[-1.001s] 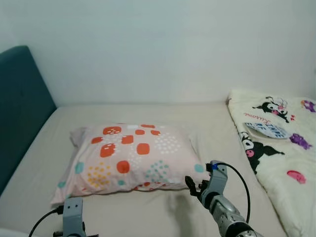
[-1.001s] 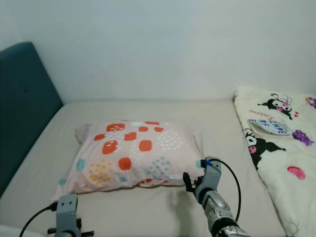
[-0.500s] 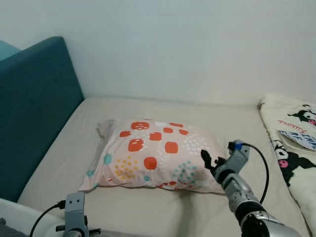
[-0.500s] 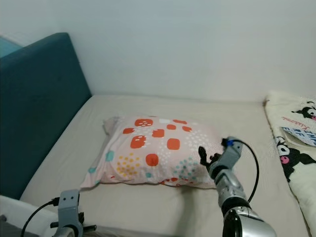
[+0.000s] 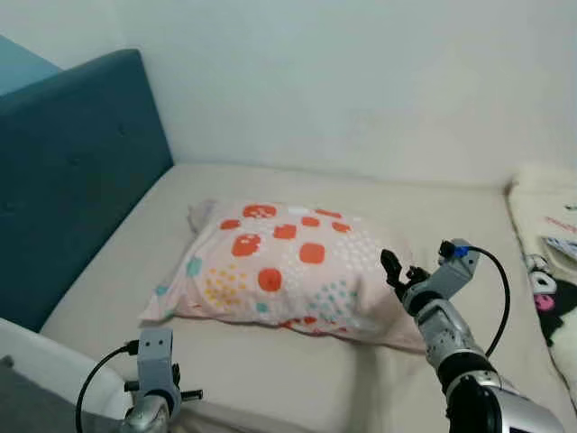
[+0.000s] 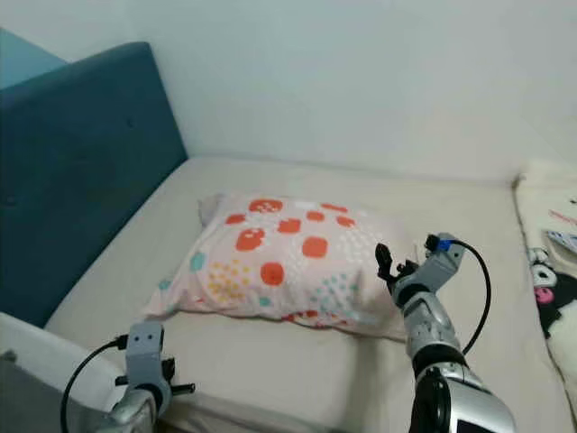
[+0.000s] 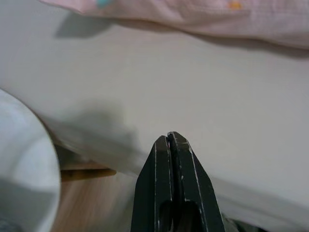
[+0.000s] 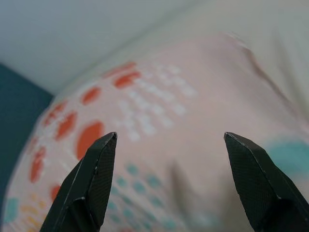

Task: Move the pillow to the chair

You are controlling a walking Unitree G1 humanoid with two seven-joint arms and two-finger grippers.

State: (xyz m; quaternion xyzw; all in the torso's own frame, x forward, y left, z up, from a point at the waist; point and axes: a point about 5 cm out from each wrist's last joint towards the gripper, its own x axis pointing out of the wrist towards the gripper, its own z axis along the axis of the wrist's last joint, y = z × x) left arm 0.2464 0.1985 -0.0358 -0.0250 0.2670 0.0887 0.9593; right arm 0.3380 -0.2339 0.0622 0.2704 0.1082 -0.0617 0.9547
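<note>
left pincer (image 7: 170,145) lowest and nearest, fingers pressed together, holding nothing, hanging idle off the near edge of the bed (image 5: 270,379) with the white rounded chair (image 7: 21,164) beside it; right pincer (image 8: 171,181) next out, fingers spread wide apart and empty, raised at the pillow's right end, tips over the fabric, contact not clear; pillow (image 5: 288,271), pink with red, teal and yellow spots, lies flat mid-bed, long side toward the near edge, left corner pointing at the teal headboard (image 5: 72,162) on the bed's left edge; cartoon-print blanket (image 5: 550,262) just showing at the right edge of the bed; plain wall (image 5: 361,81) behind. Change: a second ago the right pincer sat low at the pillow's near right corner, now it is up at the right end and opened over it; whole view has swung left too, more headboard, less blanket, so the camera moved, pillow itself looks to be in the same spot on the bed. Reading: approach about done, grasp not yet made, pillow not lifted, chair only partly seen, so nearly all of the task remains; next need looks like closing on the right end, soft edge may slip from a thin pinch
</note>
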